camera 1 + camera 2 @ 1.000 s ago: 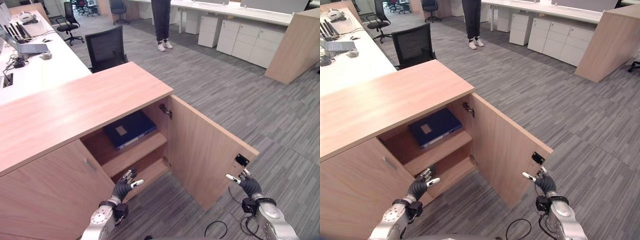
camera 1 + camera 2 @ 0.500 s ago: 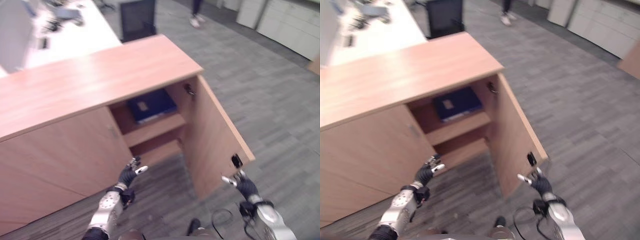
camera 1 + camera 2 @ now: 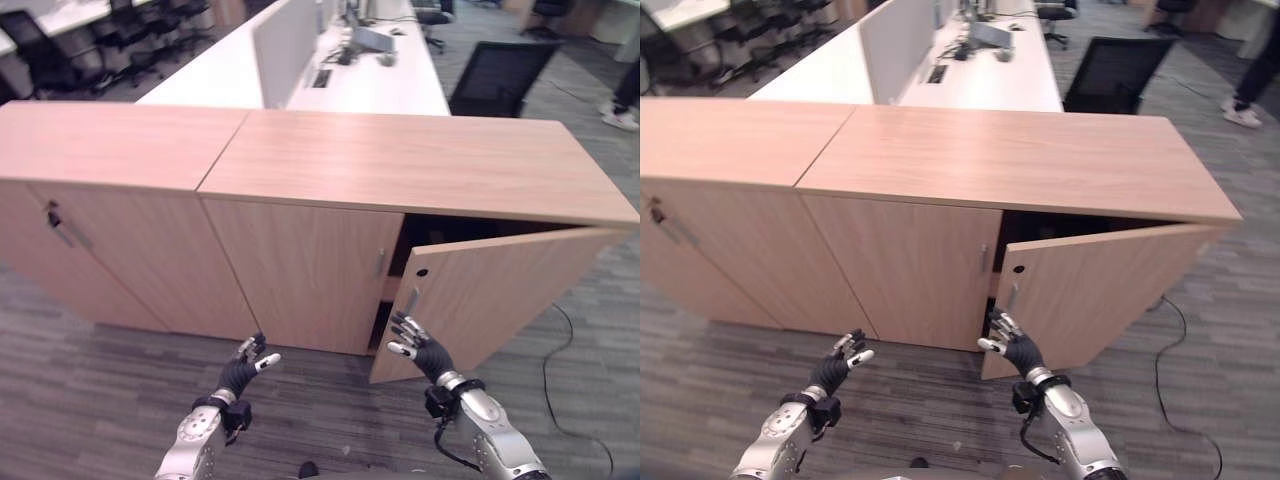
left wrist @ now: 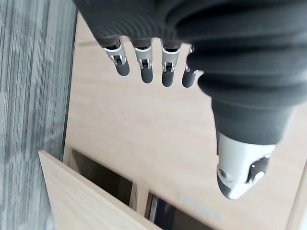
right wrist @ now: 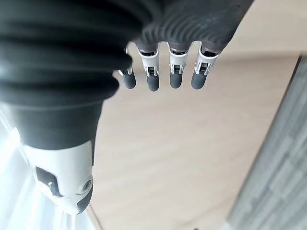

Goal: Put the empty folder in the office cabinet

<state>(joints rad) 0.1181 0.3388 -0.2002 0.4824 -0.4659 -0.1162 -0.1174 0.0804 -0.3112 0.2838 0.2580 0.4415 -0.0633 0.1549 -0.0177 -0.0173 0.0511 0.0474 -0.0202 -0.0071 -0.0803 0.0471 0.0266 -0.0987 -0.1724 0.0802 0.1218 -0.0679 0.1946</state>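
Observation:
The wooden office cabinet stands in front of me. Its right door is partly ajar, and it hides the shelves behind a dark gap. My right hand is open, its fingers spread just in front of the door's free edge near the handle. My left hand hangs open and holds nothing, low before the shut left door. In the left wrist view straight fingers point at bare wood. The right wrist view shows straight fingers too.
A second shut cabinet adjoins on the left. Behind the cabinets runs a long white desk with a divider, and a black office chair stands beside it. A person's shoe is at the far right. Grey carpet lies below my hands.
The camera has swung round to face the cabinet front. The door now stands far less open and covers the blue folder on the shelf. My right hand is now at the door's free edge.

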